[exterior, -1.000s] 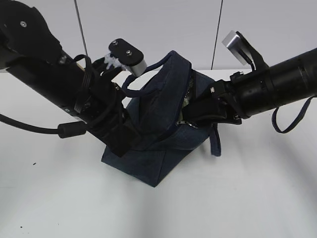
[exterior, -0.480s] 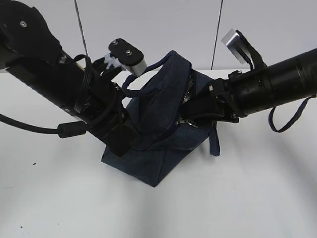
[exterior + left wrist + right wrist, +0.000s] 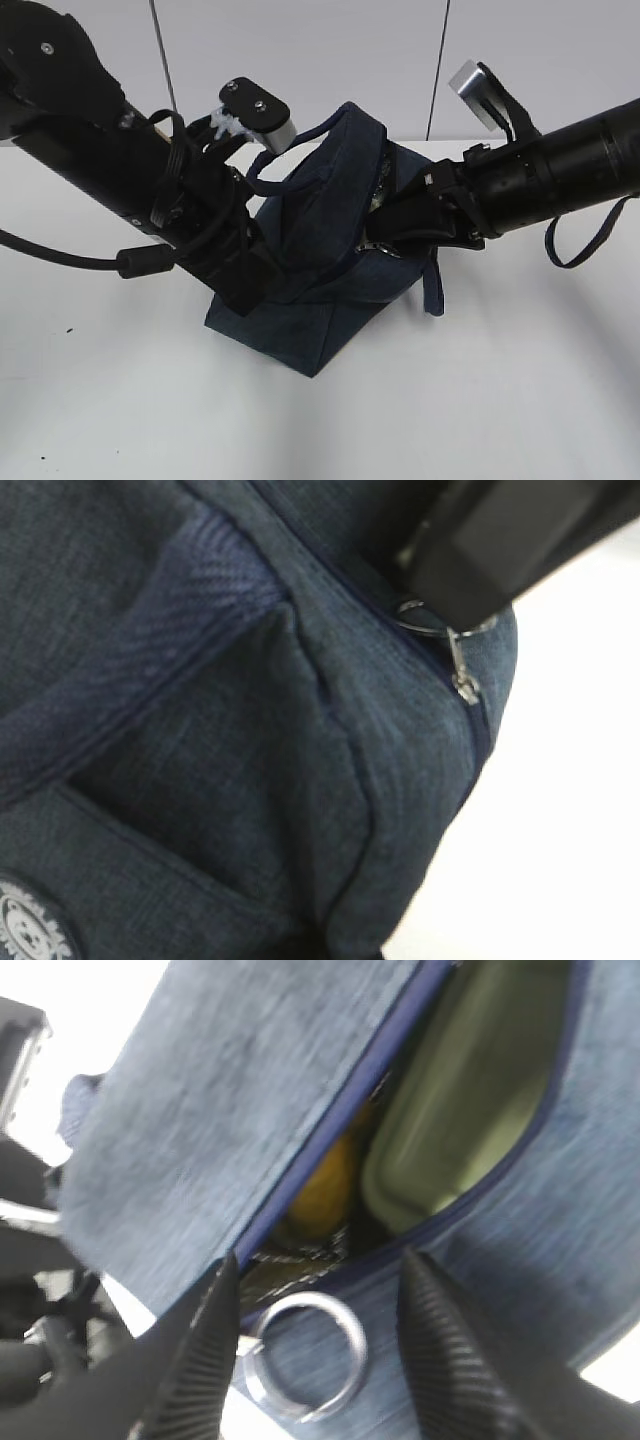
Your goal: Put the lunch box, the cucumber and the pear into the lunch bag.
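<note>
The navy lunch bag (image 3: 330, 270) stands tilted on the white table, its zip partly open. My right gripper (image 3: 380, 240) is at the zip end on the bag's right side. In the right wrist view it is open (image 3: 318, 1260), one finger on each side of the silver ring pull (image 3: 309, 1298), not touching it. Through the opening I see the lunch box's pale green lid (image 3: 460, 1110) and the yellow pear (image 3: 325, 1195). The cucumber is hidden. My left gripper (image 3: 245, 290) holds the bag's left side. Its wrist view is filled with bag fabric (image 3: 250, 730), and its fingers are hidden.
The bag's fabric handle (image 3: 290, 150) loops up beside the left wrist camera. A navy strap (image 3: 435, 290) hangs down the bag's right side. A dark loop (image 3: 580, 250) hangs under the right arm. The white round logo (image 3: 25, 930) shows low on the bag.
The right gripper nudged slightly left toward the bag, then back. The loop under the right arm swung a little. The bag and left arm have stayed still.
</note>
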`<move>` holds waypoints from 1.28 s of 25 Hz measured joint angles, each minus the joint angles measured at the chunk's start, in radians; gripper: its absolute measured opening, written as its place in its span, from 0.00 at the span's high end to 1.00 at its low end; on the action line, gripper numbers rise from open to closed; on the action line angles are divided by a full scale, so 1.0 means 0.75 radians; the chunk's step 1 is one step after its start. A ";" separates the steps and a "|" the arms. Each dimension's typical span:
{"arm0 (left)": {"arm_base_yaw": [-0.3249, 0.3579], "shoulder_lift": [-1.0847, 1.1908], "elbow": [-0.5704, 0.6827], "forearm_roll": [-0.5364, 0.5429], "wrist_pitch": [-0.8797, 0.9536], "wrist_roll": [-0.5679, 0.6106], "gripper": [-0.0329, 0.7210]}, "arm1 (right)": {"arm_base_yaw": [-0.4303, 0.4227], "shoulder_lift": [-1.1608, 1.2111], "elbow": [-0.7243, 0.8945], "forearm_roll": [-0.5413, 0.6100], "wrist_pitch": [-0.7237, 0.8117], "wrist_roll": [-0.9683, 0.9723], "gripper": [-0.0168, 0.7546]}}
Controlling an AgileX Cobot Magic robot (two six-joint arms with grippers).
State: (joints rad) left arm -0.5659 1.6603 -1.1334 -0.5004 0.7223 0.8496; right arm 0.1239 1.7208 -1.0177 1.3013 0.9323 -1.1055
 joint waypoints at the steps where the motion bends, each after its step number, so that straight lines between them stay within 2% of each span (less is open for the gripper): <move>1: 0.000 0.000 0.000 0.000 0.000 0.000 0.95 | 0.000 0.000 0.000 -0.003 0.026 0.002 0.45; 9: 0.000 0.000 0.000 0.000 0.000 0.000 0.95 | 0.000 0.000 0.000 -0.057 0.125 0.019 0.45; 15: 0.000 0.000 0.000 0.000 0.000 0.000 0.95 | 0.000 0.000 0.000 -0.059 0.085 0.016 0.45; 25: 0.000 0.000 0.000 -0.001 0.000 0.000 0.95 | 0.000 0.000 0.000 0.026 -0.061 -0.111 0.45; 32: 0.000 0.000 0.000 -0.006 0.000 0.000 0.95 | 0.000 0.068 0.000 0.070 0.001 -0.159 0.45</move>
State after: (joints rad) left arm -0.5659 1.6603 -1.1334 -0.5053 0.7223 0.8493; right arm 0.1239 1.7720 -1.0177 1.3539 0.9331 -1.2244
